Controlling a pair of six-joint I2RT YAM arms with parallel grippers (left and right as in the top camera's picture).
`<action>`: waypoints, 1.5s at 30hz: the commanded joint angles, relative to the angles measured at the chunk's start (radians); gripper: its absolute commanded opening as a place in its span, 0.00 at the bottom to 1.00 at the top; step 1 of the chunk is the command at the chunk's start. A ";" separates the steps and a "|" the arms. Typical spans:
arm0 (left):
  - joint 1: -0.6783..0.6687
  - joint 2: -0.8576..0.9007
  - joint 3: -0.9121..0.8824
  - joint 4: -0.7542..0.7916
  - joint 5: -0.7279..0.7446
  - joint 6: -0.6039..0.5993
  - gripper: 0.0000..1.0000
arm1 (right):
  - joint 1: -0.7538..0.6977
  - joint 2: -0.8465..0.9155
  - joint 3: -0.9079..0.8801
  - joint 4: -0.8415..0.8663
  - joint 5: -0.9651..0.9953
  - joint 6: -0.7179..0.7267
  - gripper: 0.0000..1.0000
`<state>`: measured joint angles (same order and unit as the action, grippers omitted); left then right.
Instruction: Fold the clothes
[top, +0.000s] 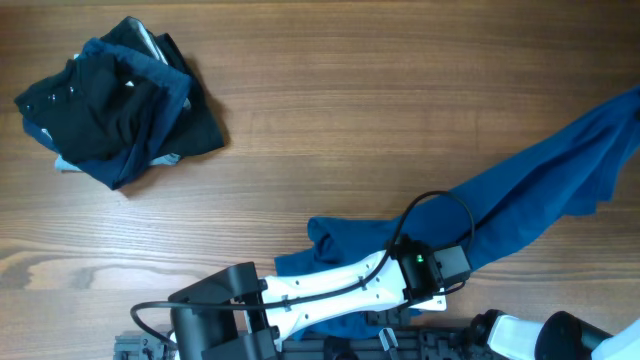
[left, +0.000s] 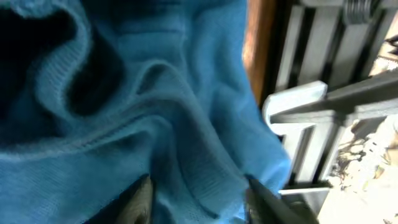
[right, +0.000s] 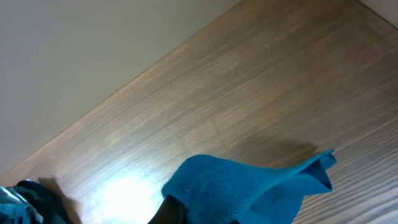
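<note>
The clothes (top: 520, 200), one mid-blue shirt, stretch in a long band from the table's front centre up to the right edge. My left gripper (left: 202, 200) hovers low over the bunched front end (top: 330, 240). It is open, and a fold of the blue cloth (left: 186, 124) lies between its fingers (left: 140, 199). In the right wrist view a corner of the shirt (right: 249, 183) hangs above the table, draped over my right gripper (right: 205, 214), which is shut on it. That gripper's tips are hidden by the cloth, and it is outside the overhead view.
A navy-black garment heap (top: 115, 100) lies at the far left of the wooden table (top: 350, 110), also showing in the right wrist view's lower left corner. The table's front edge (left: 258, 43) and the grey metal frame (left: 323, 106) sit just in front of the left gripper.
</note>
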<state>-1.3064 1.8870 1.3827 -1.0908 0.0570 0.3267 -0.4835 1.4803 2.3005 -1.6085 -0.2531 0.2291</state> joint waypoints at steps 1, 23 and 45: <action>-0.002 0.008 -0.006 0.023 -0.058 -0.005 0.12 | -0.006 0.004 0.014 0.010 0.002 -0.016 0.05; 0.499 -0.496 0.474 -0.293 -0.442 -0.291 0.04 | -0.006 0.046 0.014 0.011 0.089 0.007 0.05; 0.573 -0.678 1.113 -0.155 -0.382 -0.124 0.04 | -0.010 -0.163 0.016 0.001 0.030 0.015 0.04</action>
<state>-0.7391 1.2129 2.4245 -1.2591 -0.3840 0.1791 -0.4881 1.3720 2.3005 -1.6119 -0.2024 0.2337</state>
